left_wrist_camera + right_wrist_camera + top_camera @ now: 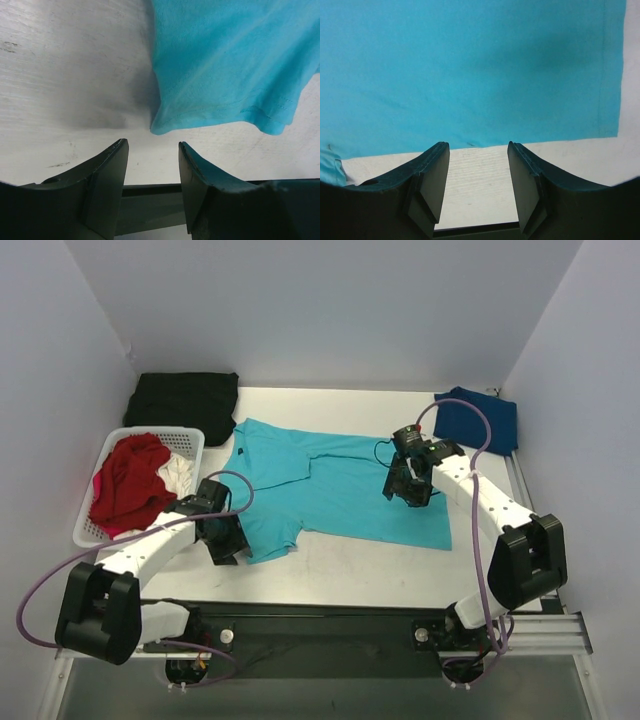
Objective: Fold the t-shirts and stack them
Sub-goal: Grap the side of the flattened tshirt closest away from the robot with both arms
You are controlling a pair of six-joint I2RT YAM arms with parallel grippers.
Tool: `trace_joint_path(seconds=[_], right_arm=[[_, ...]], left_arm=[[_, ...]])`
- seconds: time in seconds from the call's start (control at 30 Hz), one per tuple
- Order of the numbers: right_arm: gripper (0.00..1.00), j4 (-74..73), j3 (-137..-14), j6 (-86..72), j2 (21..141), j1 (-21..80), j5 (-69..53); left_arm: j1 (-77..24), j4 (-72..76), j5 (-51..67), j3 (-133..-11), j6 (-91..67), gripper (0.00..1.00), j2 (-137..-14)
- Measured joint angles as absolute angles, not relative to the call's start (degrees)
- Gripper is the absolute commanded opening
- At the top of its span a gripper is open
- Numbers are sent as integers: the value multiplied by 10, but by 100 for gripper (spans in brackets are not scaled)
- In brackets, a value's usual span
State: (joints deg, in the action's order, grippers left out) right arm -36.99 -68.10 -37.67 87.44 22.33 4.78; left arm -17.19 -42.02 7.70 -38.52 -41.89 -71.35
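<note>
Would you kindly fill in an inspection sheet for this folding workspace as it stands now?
Surface: white table, faintly scuffed.
Job's things: turquoise t-shirt spread mid-table; navy t-shirt folded at the far right corner; red t-shirt bunched in the basket.
Clutter: white slatted basket at left, with a white cloth inside; black folded cloth at the far left.
Grippers: left gripper open, empty, by the turquoise shirt's near-left corner; right gripper open, empty, above its right half.
Cables: purple cables loop off each arm.
Surroundings: plain pale walls on three sides.
</note>
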Motion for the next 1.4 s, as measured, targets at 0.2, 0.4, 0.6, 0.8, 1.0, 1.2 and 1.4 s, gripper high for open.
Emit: trace_joint_path(seconds=[0.2, 0.4, 0.6, 0.8, 1.0, 1.2, 1.4], right_arm=[[51, -370, -666, -383, 875, 232, 50], [50, -370, -665, -384, 875, 233, 52], [50, -370, -665, -384, 875, 233, 53], [49, -370, -663, -386, 875, 233, 57], [49, -368, -656, -390, 875, 233, 58], [49, -364, -622, -394, 863, 233, 61], [50, -376, -569, -420, 814, 233, 79]], left_arm=[[-176, -389, 85, -366, -446, 51, -724], [-181, -366, 76, -362, -459, 47, -738], [-194, -357, 66, -360, -465, 42, -753], [-207, -359, 55, -362, -470, 32, -759], [-209, -368, 38, -361, -468, 0, -756], [-212, -387, 6, -357, -458, 0, -732], [-213, -434, -11, -361, -458, 0, -683]])
